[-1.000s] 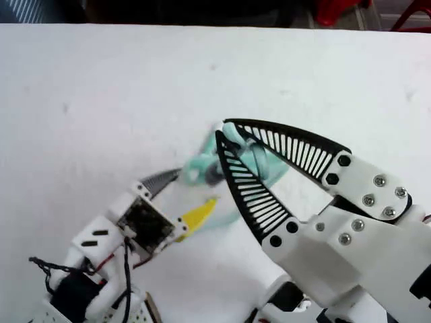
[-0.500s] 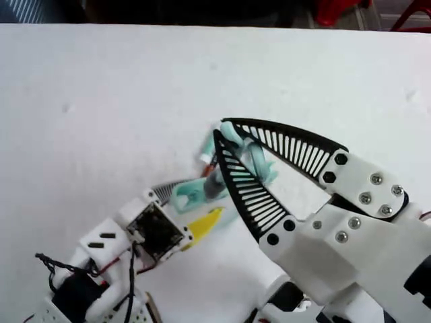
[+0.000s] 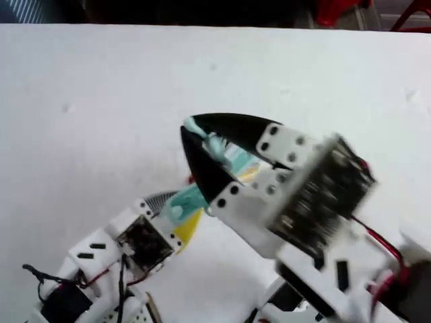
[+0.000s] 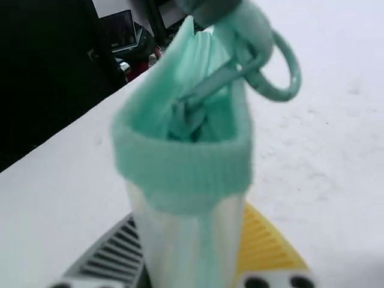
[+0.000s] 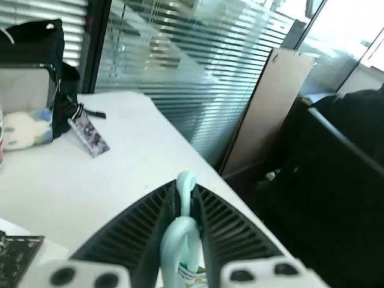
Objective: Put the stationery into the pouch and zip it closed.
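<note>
1. Where the two arms come in at the bottom edge of the high view, the left gripper sits lower left of centre. Its grey and yellow fingers are clamped on the near end of the pouch.
2. In the left wrist view, the mint-green pouch stands straight out from between those fingers, with a thick green band across its near end. What lies inside cannot be made out.
3. In the high view the pouch's long axis runs from the left gripper up and to the right, toward the middle of the frame. It seems to be lifted clear of the white table.
4. At the pouch's far end is the zip pull, a green ring.
5. The right gripper comes in from the lower right. Its two black ribbed fingers are pinched together on that pull just above centre. In the right wrist view, the right gripper squeezes the green loop between its closed fingers.
6. The step in hand looks like the zipping. The pull lies at the end away from the left gripper, so any draw must follow the long axis while the left gripper anchors the other end. Whether the zip is fully shut cannot be told.
7. Beyond both grippers, white table stretches to the upper edge.
</note>
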Controlling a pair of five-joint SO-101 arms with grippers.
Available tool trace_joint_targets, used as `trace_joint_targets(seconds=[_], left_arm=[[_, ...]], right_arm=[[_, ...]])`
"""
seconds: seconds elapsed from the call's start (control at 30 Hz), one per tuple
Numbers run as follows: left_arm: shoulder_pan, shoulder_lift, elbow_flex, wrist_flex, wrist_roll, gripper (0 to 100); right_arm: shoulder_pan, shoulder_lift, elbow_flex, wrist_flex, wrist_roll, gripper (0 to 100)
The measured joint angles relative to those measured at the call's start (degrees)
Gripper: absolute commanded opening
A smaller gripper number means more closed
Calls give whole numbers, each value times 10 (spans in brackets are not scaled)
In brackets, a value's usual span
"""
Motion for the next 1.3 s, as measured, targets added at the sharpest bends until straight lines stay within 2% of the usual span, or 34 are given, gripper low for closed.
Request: trace_joint_targets(seconds=[0.1, 0.2, 0.43, 0.7, 0.83, 0.9, 1.03, 1.13, 1.3], left_arm=[[-6, -2, 7, -10, 0, 95], [-28, 1, 7, -20, 1, 17], [-46, 0, -94, 7, -2, 24], [-128, -1, -119, 8, -2, 24], [-199, -1, -99, -46, 6, 24], [-216, -1, -57, -84, 46, 24], [-225, 6, 66, -178, 146, 24], [-225, 7, 135, -235, 163, 24], [-226, 5, 154, -253, 166, 24]], right_arm=[[-1, 6, 20, 0, 0, 17], [0, 3, 21, 0, 0, 17], [0, 6, 22, 0, 0, 17], [0, 4, 36, 0, 0, 17], [0, -2, 98, -17, 0, 17], [0, 4, 141, -30, 0, 17], [0, 7, 213, -49, 0, 17], [0, 7, 244, -55, 0, 17], [0, 7, 273, -57, 0, 17]])
